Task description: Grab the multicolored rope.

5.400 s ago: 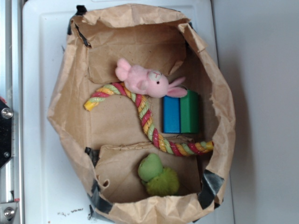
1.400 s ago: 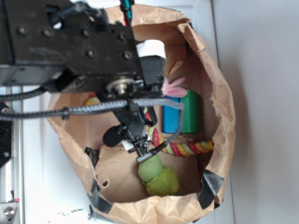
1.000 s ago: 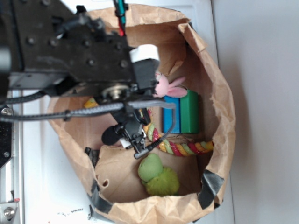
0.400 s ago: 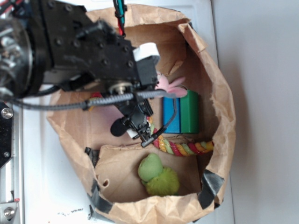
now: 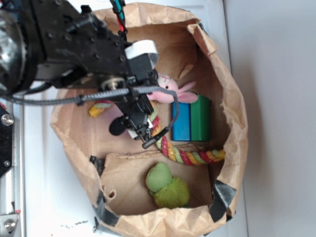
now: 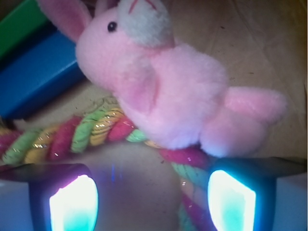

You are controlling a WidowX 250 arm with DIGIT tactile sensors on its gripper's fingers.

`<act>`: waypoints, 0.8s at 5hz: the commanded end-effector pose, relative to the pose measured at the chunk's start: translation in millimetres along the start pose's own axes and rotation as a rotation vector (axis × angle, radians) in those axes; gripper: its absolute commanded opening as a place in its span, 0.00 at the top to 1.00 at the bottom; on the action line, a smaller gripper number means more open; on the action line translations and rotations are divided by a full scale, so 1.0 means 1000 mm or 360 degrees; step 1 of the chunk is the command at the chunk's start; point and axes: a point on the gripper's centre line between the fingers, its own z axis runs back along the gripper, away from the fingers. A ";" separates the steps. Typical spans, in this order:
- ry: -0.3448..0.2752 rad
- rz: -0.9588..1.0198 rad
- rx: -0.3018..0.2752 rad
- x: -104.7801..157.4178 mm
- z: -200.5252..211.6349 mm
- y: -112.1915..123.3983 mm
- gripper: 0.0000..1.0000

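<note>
Inside a brown paper bag (image 5: 232, 123), the robot's gripper (image 6: 153, 199) hangs low with its jaws open, spread just above the multicolored rope (image 6: 91, 132). The rope curves across the bag floor beneath a pink plush bunny (image 6: 163, 91), left of a blue and green block (image 5: 191, 119). A green plush toy (image 5: 167, 186) lies nearer.

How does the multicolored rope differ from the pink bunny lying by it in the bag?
The multicolored rope is long, thin and curved; the pink bunny is short and plump. The rope is twisted in red, yellow and green strands, while the bunny is fuzzy pink with a white snout. The rope lies on the bag floor; the bunny overlaps its bend. Both are soft toys.
</note>
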 end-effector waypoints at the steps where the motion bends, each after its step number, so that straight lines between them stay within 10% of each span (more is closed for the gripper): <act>1: -0.0148 -0.0092 -0.0057 0.007 0.025 0.005 0.00; 4: -0.0137 -0.0133 -0.0058 0.015 0.016 0.009 0.00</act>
